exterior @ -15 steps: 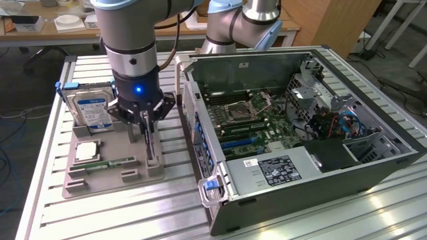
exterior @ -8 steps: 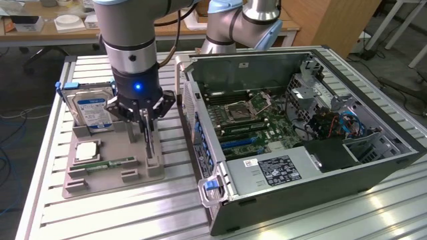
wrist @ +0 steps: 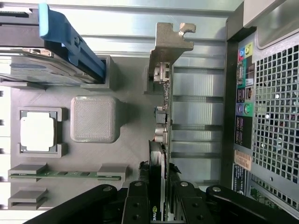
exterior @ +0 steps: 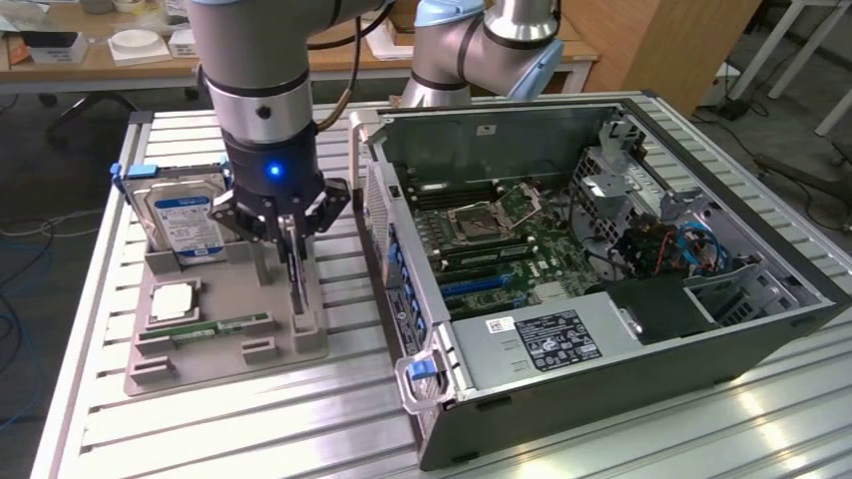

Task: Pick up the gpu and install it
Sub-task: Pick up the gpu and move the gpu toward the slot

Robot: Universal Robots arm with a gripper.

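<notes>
Spanning the scene, a ribbed aluminium table [exterior: 266, 429] carries an open computer case [exterior: 639, 379] of dark sheet metal. A green motherboard lies inside it, and its rear wall is a perforated grille [wrist: 275, 116] in the wrist view.

The arm [exterior: 259, 80], a smooth grey cylinder with black joints, comes straight down over a matte grey moulded tray [exterior: 226, 364] at the exterior view's left of the case. Its upper links are cut off by the frame.

In the tray's back pocket a silver hard drive [exterior: 187, 225] with a blue-white label leans in a blue carrier.

The gpu [wrist: 163, 112] stands on edge along the tray side nearest the case. It is thin and dark, and its bent metal bracket has a notched tip. The gripper [wrist: 161, 210] points down. Its black fingers [wrist: 138, 205] are pressed against both faces of the card, with only a narrow gap between them. The fingers hide the card's near end, and it is not clear whether its lower edge has left the slot.

A square pale processor [exterior: 175, 299] sits in its recess, and a narrow green memory stick [exterior: 219, 327] lies in holders beside it.
</notes>
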